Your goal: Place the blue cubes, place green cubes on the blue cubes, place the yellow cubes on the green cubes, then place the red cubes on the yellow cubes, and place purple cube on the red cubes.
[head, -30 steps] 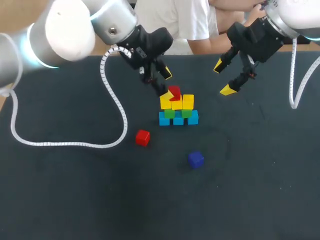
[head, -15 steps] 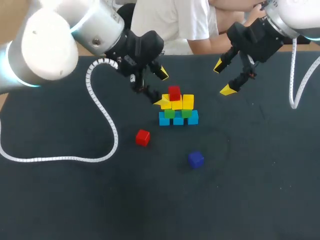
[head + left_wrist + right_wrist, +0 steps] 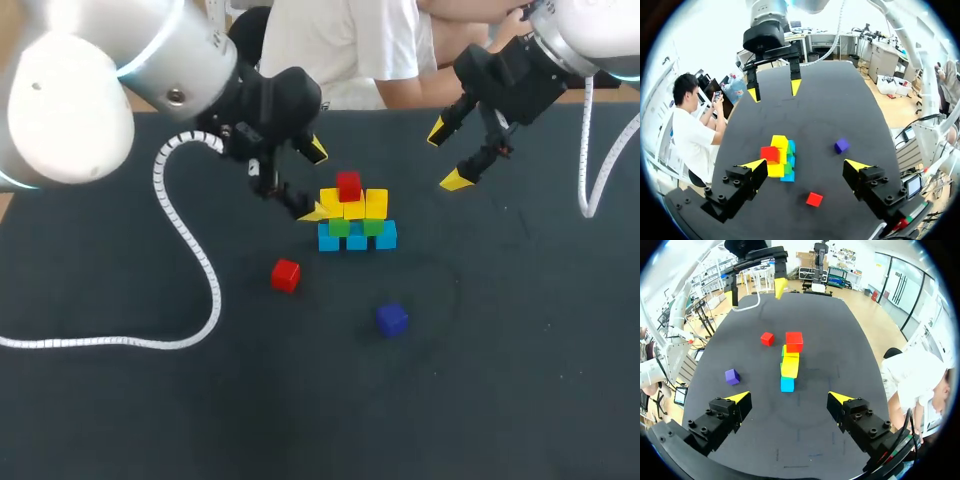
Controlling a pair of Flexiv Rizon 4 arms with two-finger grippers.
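Observation:
A pyramid of cubes stands mid-table: blue cubes [image 3: 357,239] at the base, green cubes [image 3: 352,227] on them, yellow cubes [image 3: 352,206] above, and one red cube [image 3: 348,185] on top. A second red cube [image 3: 285,275] lies loose to the front left, and a purple cube [image 3: 392,319] lies in front. My left gripper [image 3: 314,181] hangs open just left of the stack, holding nothing. My right gripper [image 3: 447,156] is open and empty behind and to the right. In the left wrist view the stack [image 3: 781,158] sits ahead of the left gripper [image 3: 805,165], near one finger. The right wrist view has the stack [image 3: 789,366] ahead of the right gripper [image 3: 788,397].
The left arm's white cable [image 3: 190,250] loops over the dark table [image 3: 520,380] at the left. Bare table lies to the front and right. A person sits beyond the far edge, not reaching over it.
My left gripper has drawn back to the left from the top red cube, which stays on the yellow cubes. The right arm has not moved.

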